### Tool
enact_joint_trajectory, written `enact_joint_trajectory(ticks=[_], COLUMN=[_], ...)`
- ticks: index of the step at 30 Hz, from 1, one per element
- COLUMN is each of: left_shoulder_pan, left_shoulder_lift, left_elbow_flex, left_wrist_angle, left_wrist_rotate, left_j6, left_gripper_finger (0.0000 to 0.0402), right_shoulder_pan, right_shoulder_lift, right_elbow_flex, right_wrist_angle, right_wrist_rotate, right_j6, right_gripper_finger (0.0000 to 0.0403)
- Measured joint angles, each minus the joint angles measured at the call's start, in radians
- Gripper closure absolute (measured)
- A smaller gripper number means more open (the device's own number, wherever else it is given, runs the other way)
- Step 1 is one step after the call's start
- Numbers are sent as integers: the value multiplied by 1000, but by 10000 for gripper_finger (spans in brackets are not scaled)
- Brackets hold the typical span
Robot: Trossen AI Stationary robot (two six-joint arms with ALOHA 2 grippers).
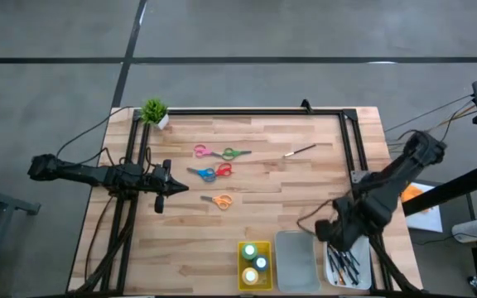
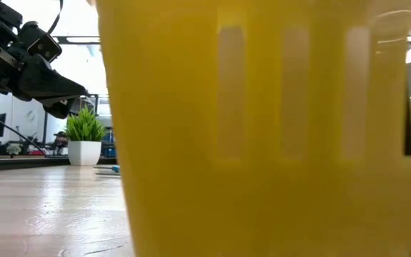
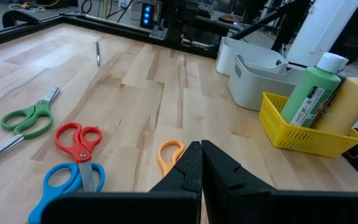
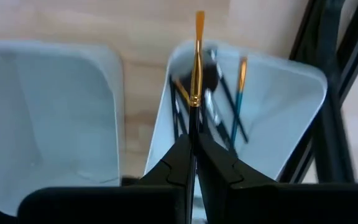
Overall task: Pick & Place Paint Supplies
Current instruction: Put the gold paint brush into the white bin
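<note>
My right gripper (image 4: 194,155) hangs over the white tray (image 4: 278,106) at the table's near right, shut on a thin brush (image 4: 196,93) with a dark handle, gold ferrule and orange bristles. Several other brushes (image 4: 229,106) lie in that tray. The paint bottles (image 1: 255,263) stand in the yellow tray (image 1: 243,285). Five pairs of scissors (image 1: 222,152) (image 1: 211,172) (image 1: 218,200) and one brush (image 1: 300,151) lie flat on the table. My left gripper (image 3: 201,162) waits shut at the table's left, clear of the orange scissors (image 3: 169,155). My right gripper pinches the brush's dark handle (image 4: 193,127) between its two fingers, just behind the gold ferrule. The fingers point down from above and lie along the brush. The bristle end (image 4: 199,25) sticks out past the fingertips toward the white tray, lifted above the brushes in it.
A grey tray (image 1: 296,261) stands between the yellow and white trays at the near edge. A small potted plant (image 1: 155,112) sits at the far left corner. A black frame (image 1: 247,110) runs along the table's far edge and sides. Bare wood lies mid-table.
</note>
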Motion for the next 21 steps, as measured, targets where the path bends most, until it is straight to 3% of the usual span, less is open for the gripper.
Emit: enact_joint_trajectory(ticks=[12, 21], left_shoulder_pan=[0, 0], left_shoulder_lift=[0, 0], left_elbow_flex=[0, 0], left_wrist_angle=[0, 0], left_wrist_rotate=[0, 0], left_j6=[0, 0], left_gripper_finger=[402, 402], right_shoulder_pan=[113, 168], right_shoulder_lift=[321, 417], right_elbow_flex=[225, 208], right_wrist_angle=[-95, -182], right_wrist_rotate=[-104, -127], right_j6=[34, 34], right_gripper_finger=[388, 388])
